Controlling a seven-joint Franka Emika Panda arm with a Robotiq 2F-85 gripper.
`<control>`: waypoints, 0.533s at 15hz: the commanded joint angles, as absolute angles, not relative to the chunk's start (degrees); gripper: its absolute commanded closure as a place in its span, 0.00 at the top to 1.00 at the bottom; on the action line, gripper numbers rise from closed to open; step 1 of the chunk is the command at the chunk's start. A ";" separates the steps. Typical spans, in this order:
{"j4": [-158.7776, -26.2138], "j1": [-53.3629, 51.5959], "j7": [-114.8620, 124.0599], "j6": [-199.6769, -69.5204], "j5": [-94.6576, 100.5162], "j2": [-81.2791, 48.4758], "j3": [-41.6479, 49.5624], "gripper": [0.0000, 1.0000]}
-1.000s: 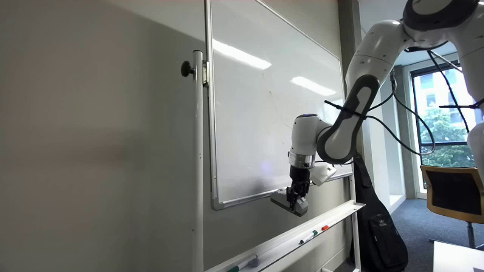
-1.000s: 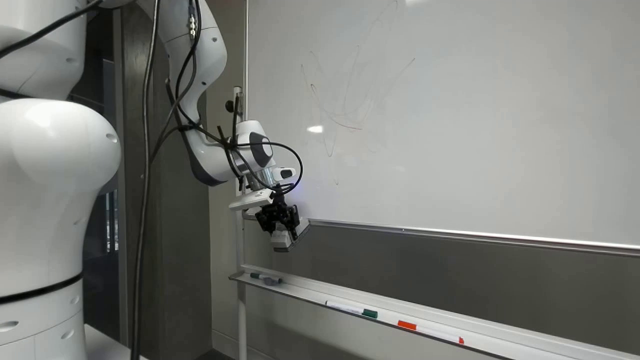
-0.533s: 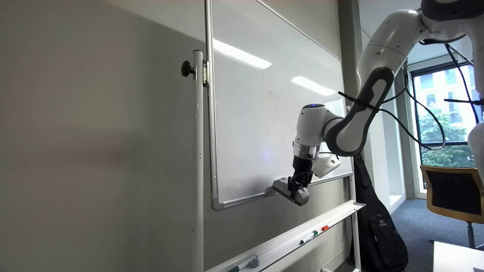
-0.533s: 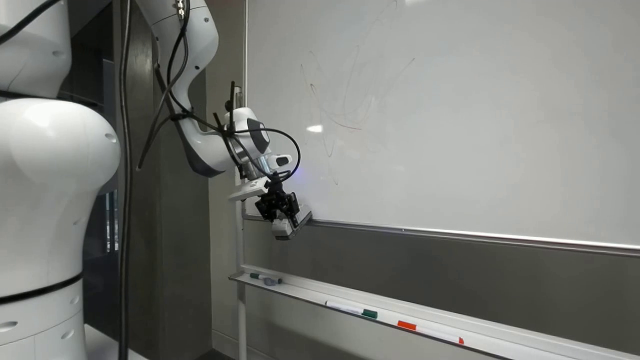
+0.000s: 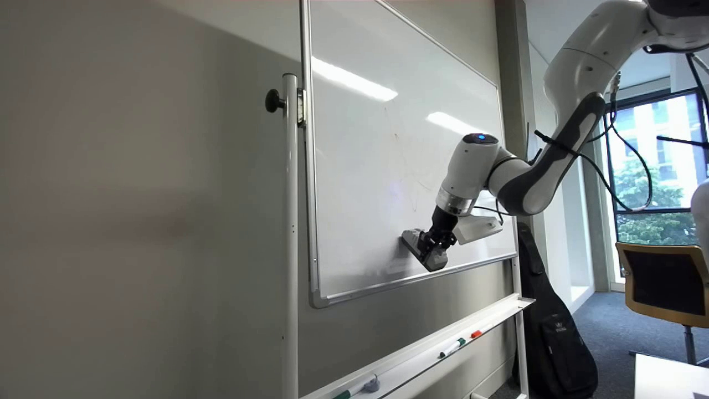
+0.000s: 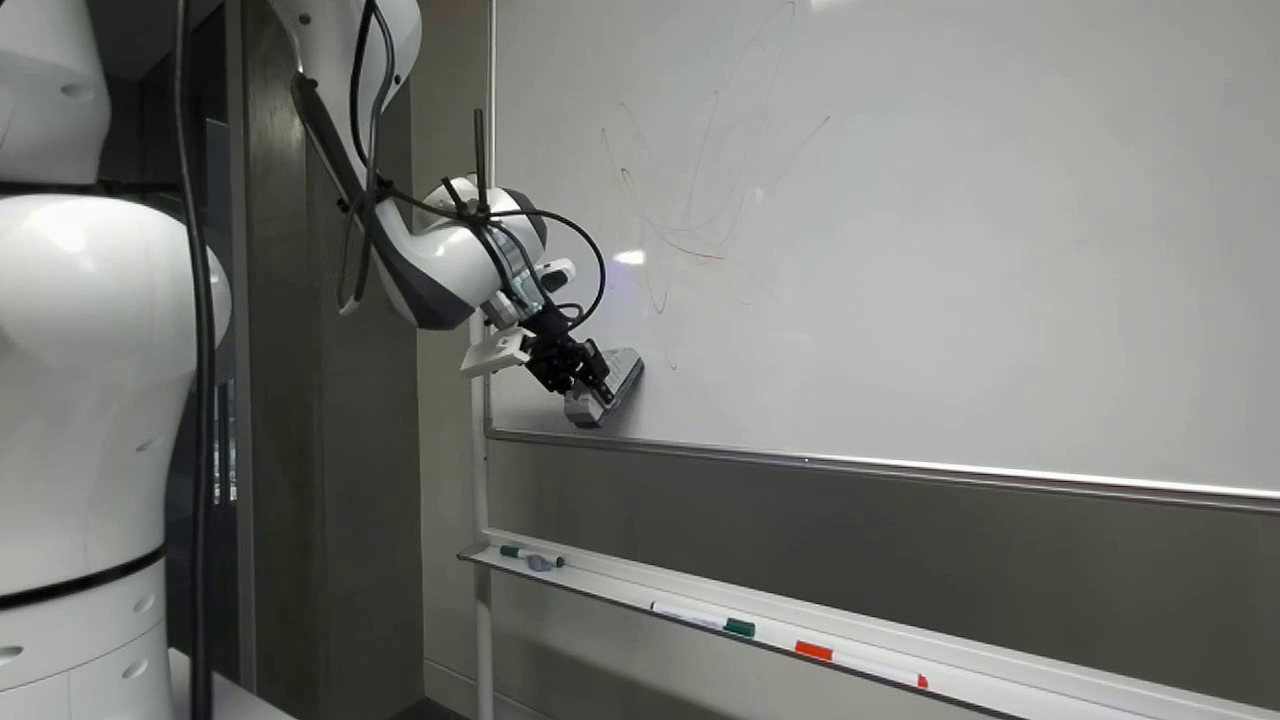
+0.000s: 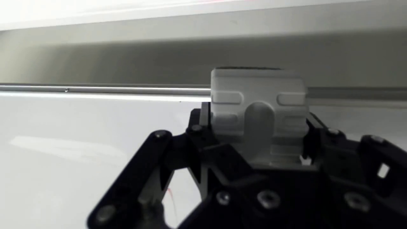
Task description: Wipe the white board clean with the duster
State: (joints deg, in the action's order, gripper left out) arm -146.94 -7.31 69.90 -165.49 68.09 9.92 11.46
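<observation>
clasping the duster (image 7: 259, 114), pincer (image 6: 587, 383) before the faintly scrawled white board (image 6: 960, 260), a window (image 5: 667, 185) beyond

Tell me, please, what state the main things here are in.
white board: upright, faintly scribbled
duster: gripped, tilted, contact with white board unclear
tool: closed on the duster
pens: lying on the ledge
arm light: glowing blue
chair: upright
black bag: standing upright

One white board (image 6: 950, 250), one duster (image 7: 259, 89), one claw (image 7: 259, 118), one robot arm (image 5: 581, 83). The single ledge (image 6: 610, 582) carries three marker pens (image 6: 520, 553) (image 6: 700, 617) (image 6: 813, 650), two showing green and one red. An exterior view has two upright posts (image 5: 291, 221) (image 5: 522, 354), one black knob (image 5: 273, 101), one chair (image 5: 662, 282), one black bag (image 5: 559, 343) and one window (image 5: 648, 166).
</observation>
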 commanded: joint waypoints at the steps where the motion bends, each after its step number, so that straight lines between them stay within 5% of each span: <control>1: -146.48 -5.72 80.43 -165.51 78.26 12.63 10.31 0.38; 8: -148.41 -8.17 104.34 -160.50 107.24 22.75 7.03 0.38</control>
